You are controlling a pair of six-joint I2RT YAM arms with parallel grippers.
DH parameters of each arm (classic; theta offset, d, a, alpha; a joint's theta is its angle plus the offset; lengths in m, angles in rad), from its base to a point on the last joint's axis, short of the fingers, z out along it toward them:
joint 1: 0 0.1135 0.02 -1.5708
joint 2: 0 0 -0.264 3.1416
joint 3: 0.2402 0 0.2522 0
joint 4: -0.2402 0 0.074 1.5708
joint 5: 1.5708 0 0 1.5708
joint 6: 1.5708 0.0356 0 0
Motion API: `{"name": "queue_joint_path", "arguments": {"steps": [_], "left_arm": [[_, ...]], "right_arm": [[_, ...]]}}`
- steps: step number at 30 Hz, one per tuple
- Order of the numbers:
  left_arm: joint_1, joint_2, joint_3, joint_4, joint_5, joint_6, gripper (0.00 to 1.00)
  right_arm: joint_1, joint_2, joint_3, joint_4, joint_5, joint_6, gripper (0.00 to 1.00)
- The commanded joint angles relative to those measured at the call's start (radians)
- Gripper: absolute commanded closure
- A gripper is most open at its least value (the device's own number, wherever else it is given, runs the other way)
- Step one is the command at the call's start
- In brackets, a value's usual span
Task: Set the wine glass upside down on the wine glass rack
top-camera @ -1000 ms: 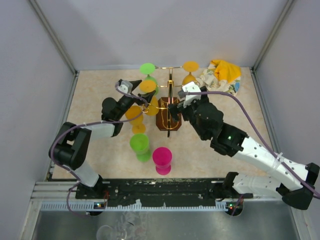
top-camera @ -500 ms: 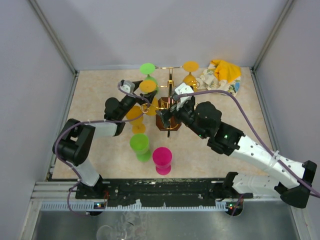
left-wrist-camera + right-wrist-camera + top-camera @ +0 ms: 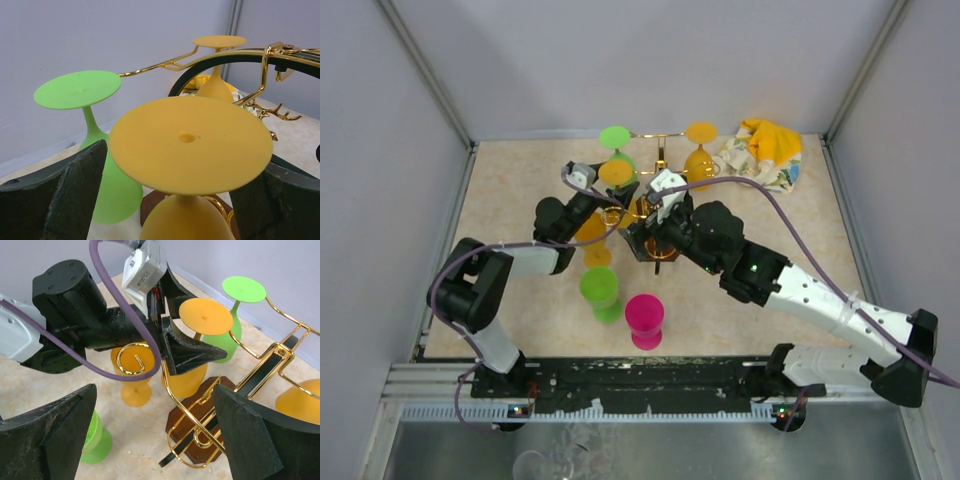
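The gold wire wine glass rack (image 3: 660, 165) stands mid-table, and its dark oval frame shows in the right wrist view (image 3: 260, 370). A green glass (image 3: 615, 137) and an orange glass (image 3: 701, 133) hang upside down on its far arms. Another orange wine glass (image 3: 616, 172) is upside down at the rack's left arm, and I cannot tell whether the arm carries it. My left gripper (image 3: 615, 198) is open, with its jaws wide on either side of this glass (image 3: 190, 142), not pressing it. My right gripper (image 3: 650, 222) is open and empty over the rack's base (image 3: 200, 430).
On the table left of the rack an orange glass (image 3: 588, 235), a green glass (image 3: 600, 290) and a pink glass (image 3: 645, 318) stand upright. A yellow and white cloth (image 3: 765, 150) lies at the back right. Walls enclose the table.
My right gripper has moved left, from beside the rack to over its centre. My left gripper has edged right towards the rack. The orange glass between its jaws has stayed put.
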Motion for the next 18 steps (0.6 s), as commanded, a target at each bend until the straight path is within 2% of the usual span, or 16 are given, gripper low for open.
{"name": "queue_joint_path", "arguments": {"steps": [1,18], "left_arm": [[-0.021,-0.026,-0.001,0.021,-0.037,0.034,0.00],[-0.037,-0.087,-0.063,0.012,-0.031,0.040,0.00]], "right_arm": [[0.015,0.008,0.038,0.100,0.009,0.002,0.01],[0.024,0.049,0.032,0.132,0.068,-0.024,0.01]]}}
